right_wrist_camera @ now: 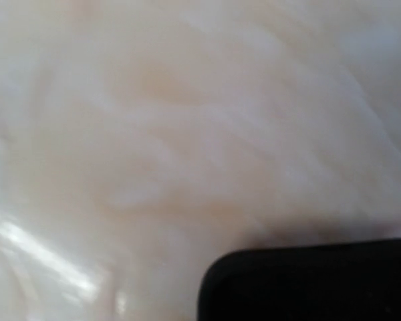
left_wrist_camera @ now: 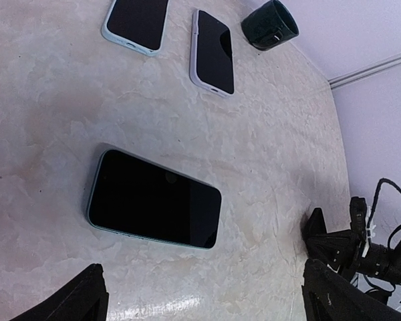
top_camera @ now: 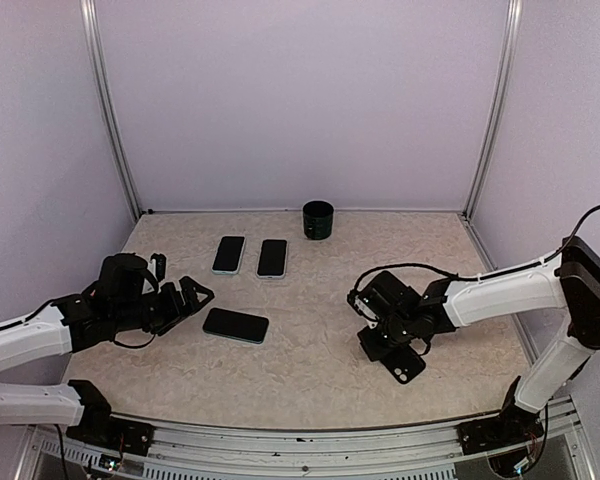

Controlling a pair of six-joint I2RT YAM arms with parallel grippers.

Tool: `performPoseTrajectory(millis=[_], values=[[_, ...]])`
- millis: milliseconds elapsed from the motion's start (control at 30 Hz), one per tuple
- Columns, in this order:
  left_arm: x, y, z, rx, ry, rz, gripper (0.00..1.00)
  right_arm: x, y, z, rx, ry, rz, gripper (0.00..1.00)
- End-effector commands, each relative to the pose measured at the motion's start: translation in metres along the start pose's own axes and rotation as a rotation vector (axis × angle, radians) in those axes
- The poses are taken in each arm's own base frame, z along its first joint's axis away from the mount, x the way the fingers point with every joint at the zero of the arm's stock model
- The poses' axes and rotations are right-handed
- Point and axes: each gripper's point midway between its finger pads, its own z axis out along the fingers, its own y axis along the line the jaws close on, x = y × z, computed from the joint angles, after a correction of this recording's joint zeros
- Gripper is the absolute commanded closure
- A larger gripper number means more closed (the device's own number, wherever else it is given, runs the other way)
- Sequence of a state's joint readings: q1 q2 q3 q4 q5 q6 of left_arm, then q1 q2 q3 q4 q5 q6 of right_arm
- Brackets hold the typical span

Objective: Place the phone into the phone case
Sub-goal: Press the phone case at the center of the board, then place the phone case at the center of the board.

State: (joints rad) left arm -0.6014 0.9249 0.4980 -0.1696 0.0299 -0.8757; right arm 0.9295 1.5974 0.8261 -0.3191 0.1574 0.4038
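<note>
A phone [top_camera: 235,325] with a dark screen and pale teal rim lies flat on the table left of centre. It also fills the middle of the left wrist view [left_wrist_camera: 154,199]. My left gripper [top_camera: 195,297] hovers just left of it, open wide, both fingers [left_wrist_camera: 87,297] clear of the phone. A black phone case [top_camera: 400,365] lies at the right, its camera cut-out toward the near edge. My right gripper [top_camera: 380,345] points down onto the case's far end and is shut there. The blurred right wrist view shows only a black rounded corner of the case [right_wrist_camera: 314,281].
Two more phones [top_camera: 229,254] [top_camera: 272,257] lie side by side at the back, with a dark round cup [top_camera: 318,219] behind them near the rear wall. Frame posts stand at the back corners. The right arm's wrist [left_wrist_camera: 361,247] shows at the left wrist view's edge.
</note>
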Motion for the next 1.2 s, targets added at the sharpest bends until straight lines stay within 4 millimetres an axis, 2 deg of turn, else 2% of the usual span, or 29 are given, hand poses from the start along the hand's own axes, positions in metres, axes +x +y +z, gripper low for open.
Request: performPoseTrajectory(millis=[0,300,333,533,967,1067,1167], values=[[-0.003,-0.005,-0.001,0.029,-0.008,-0.017,0.01,-0.026,0.031,0.001,-0.084,-0.046,-0.178,1.0],[-0.001,-0.003,-0.003,0.033,-0.007,-0.044,0.01,-0.06,0.066,0.014,-0.176,-0.076,-0.479,1.0],[-0.001,-0.003,-0.004,0.032,-0.009,-0.044,0.01,-0.069,0.07,0.013,-0.182,-0.093,-0.505,1.0],[0.001,0.002,-0.009,0.024,-0.014,-0.055,0.01,-0.083,0.1,0.015,-0.311,-0.126,-0.63,1.0],[0.001,0.009,-0.015,0.017,-0.04,-0.075,0.01,-0.073,0.139,0.026,-0.403,-0.119,-0.786,1.0],[0.002,0.007,-0.015,0.026,-0.036,-0.082,0.01,-0.071,0.139,0.029,-0.381,-0.11,-0.79,1.0],[0.002,0.008,-0.014,0.025,-0.038,-0.077,0.01,-0.081,0.126,0.036,-0.281,-0.105,-0.749,1.0]])
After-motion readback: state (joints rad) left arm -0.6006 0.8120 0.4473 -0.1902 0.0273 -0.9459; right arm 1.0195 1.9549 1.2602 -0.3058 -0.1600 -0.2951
